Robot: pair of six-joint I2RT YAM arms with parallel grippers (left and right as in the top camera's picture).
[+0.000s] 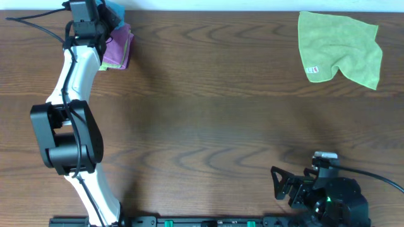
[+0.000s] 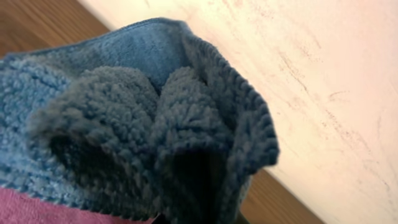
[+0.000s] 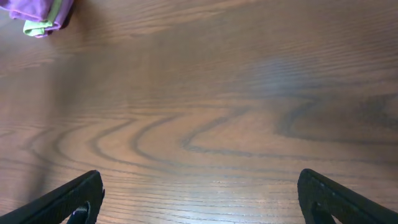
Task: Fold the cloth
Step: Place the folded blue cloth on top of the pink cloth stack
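The bright sky-blue soft microfibre cloth [image 1: 115,11], bunched on a purple folded cloth [image 1: 117,45] at the far left corner of the brown wooden table [image 1: 221,113], is best lifted clear alone and carried to bare wood. It is pinched by the clenched left gripper [image 1: 103,19]. Further right, the right gripper [image 3: 199,202] is spread wide; nothing is held or touched.

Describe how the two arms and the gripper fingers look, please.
The left arm has white links between bulky black joints, with a thin black cable running off its wrist. The right arm is black, with a small green light and a pale block on top. The right gripper has black, tapering fingers.
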